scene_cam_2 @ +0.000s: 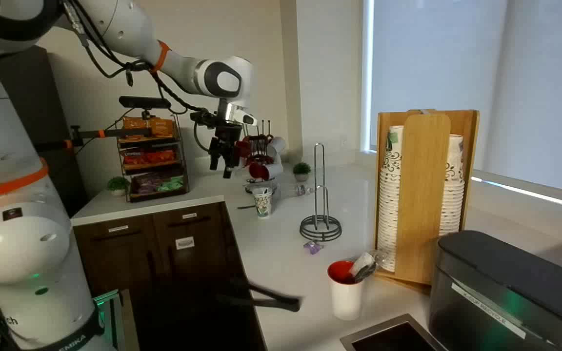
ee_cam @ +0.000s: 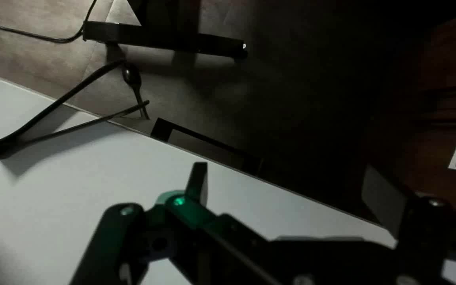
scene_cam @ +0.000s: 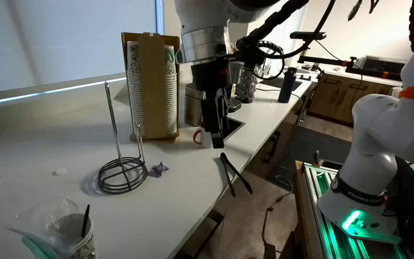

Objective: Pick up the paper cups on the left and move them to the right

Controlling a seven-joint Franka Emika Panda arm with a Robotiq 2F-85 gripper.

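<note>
Paper cups [scene_cam: 85, 246], one patterned outside showing, stand at the near left of the counter [scene_cam: 149, 216] in an exterior view; I cannot tell how many are nested. One black stick [scene_cam: 86, 219] rises from them, and crinkled clear wrap [scene_cam: 45, 228] spreads at their left. Farther off are one wire paper-towel holder [scene_cam: 118, 151], one purple wrapper [scene_cam: 160, 169], one white mug [scene_cam_2: 347, 298] with a red inside, one wooden dispenser [scene_cam_2: 422, 204] holding two cup stacks [scene_cam_2: 389, 229], and one pair of black tongs [ee_cam: 38, 118] jutting past the counter's edge. The gripper [scene_cam_2: 220, 170] hangs above the counter, its two fingers spread apart.
</note>
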